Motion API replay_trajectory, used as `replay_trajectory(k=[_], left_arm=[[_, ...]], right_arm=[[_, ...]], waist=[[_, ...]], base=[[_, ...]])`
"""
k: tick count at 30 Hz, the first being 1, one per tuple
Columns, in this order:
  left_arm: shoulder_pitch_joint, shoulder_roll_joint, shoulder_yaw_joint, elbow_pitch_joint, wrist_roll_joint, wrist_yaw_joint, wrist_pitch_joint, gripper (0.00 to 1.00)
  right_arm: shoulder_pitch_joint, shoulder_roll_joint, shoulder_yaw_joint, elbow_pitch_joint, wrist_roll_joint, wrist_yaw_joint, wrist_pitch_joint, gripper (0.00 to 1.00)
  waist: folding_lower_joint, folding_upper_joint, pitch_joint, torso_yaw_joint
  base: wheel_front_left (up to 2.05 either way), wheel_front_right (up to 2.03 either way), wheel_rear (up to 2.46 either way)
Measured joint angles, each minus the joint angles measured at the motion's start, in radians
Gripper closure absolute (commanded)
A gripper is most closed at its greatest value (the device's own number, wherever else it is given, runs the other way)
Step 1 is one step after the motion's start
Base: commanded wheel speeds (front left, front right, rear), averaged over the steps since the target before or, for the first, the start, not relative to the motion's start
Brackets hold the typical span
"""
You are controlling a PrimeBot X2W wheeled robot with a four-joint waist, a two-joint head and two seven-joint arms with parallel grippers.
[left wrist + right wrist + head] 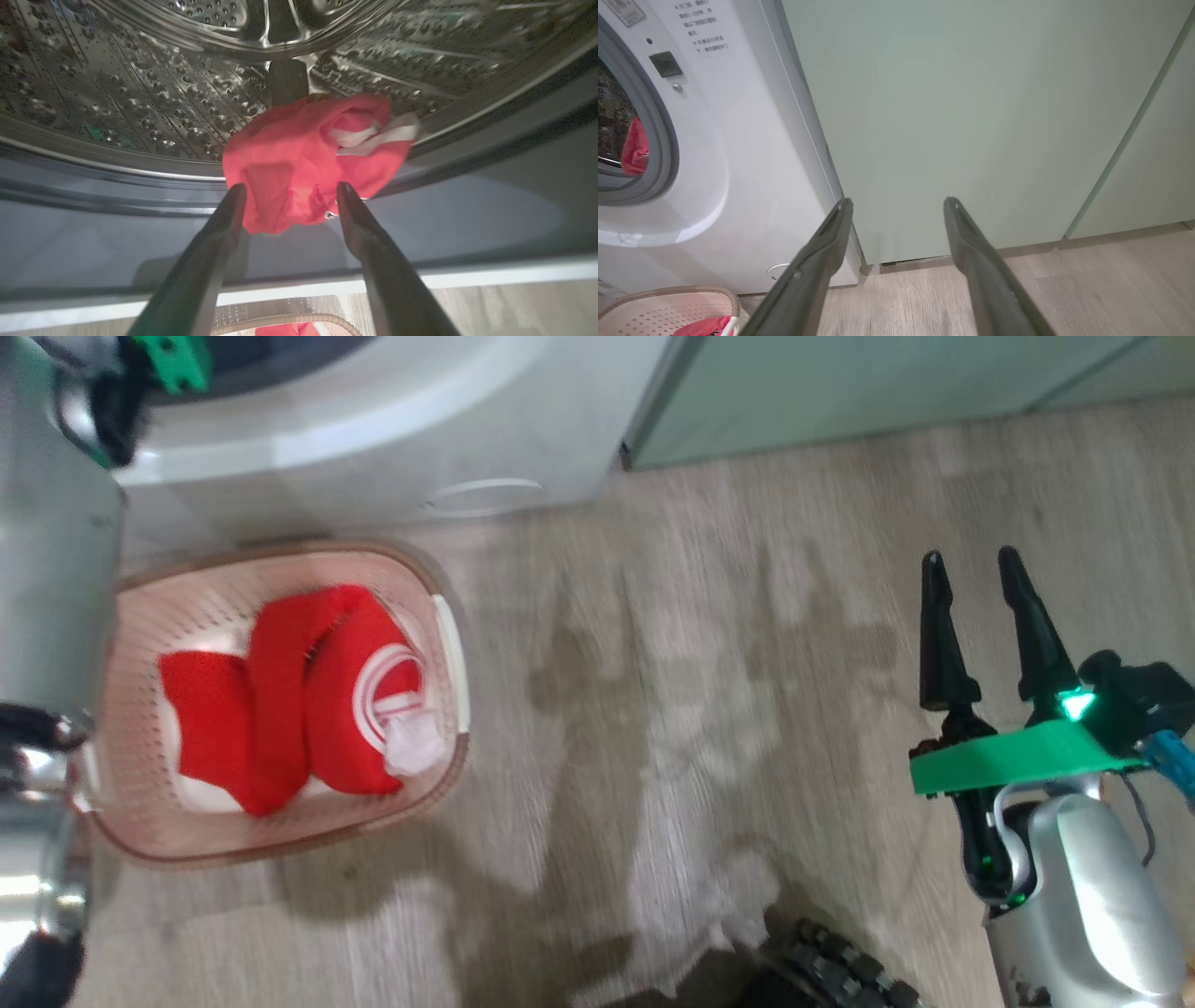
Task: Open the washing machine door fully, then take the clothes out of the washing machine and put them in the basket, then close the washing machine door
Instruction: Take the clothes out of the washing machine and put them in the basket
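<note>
The left gripper (290, 189) is reaching into the mouth of the washing machine (373, 448), its jaws standing wide apart and clamping nothing. A crumpled red garment (299, 158) with a white stripe is lying on the front lip of the steel drum (140, 93), draping partly over the edge. It is sitting just beyond and between the two dark fingertips (238, 191); whether they are touching the cloth I cannot tell. In the right wrist view the same garment is showing as a red patch inside the grey rubber seal (663, 140), with the drum mouth standing uncovered. The basket (411, 569) is sitting on the wooden floor (700, 663) just in front of the machine, and red clothes (280, 709) with white bands are lying folded over inside it, covering most of its floor. The right gripper (971, 560) is hanging over bare floor well apart from the basket, its jaws also spread wide and holding nothing, pointing toward the pale green cabinets (971, 116) beside the machine.
</note>
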Motion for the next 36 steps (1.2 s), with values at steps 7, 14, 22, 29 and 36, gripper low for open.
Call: replay_trajectory(k=[7, 14, 22, 29, 36], left_arm=[[-0.104, 0.013, -0.023, 0.095, 0.026, 0.029, 0.009, 0.00], [-0.199, 0.034, -0.069, 0.203, 0.078, 0.072, 0.058, 0.00], [-0.203, 0.042, -0.111, 0.250, 0.100, 0.074, 0.032, 1.00], [-0.173, 0.024, -0.152, 0.270, 0.122, 0.063, -0.083, 1.00], [-0.007, -0.041, -0.200, 0.280, 0.139, 0.052, -0.218, 1.00]], right_arm=[[-0.020, 0.004, 0.005, -0.010, 0.000, 0.000, 0.000, 0.00], [-0.050, 0.006, 0.025, -0.019, 0.021, 0.000, 0.000, 0.00], [-0.062, 0.006, 0.021, -0.023, 0.027, 0.000, 0.000, 0.00], [-0.062, 0.007, 0.001, -0.013, 0.016, 0.000, 0.000, 0.00], [-0.021, 0.005, -0.010, 0.005, -0.002, 0.000, 0.000, 0.00]], waist=[[0.0000, 0.0000, 0.078, -0.036], [0.0000, 0.0000, 0.138, -0.057], [0.0000, 0.0000, 0.161, -0.056], [0.0000, 0.0000, 0.119, -0.032], [0.0000, 0.0000, 0.028, 0.014]], base=[[0.00, 0.00, 0.00], [0.00, 0.00, 0.00], [0.00, 0.00, 0.00], [0.00, 0.00, 0.00], [0.00, 0.00, 0.00]])
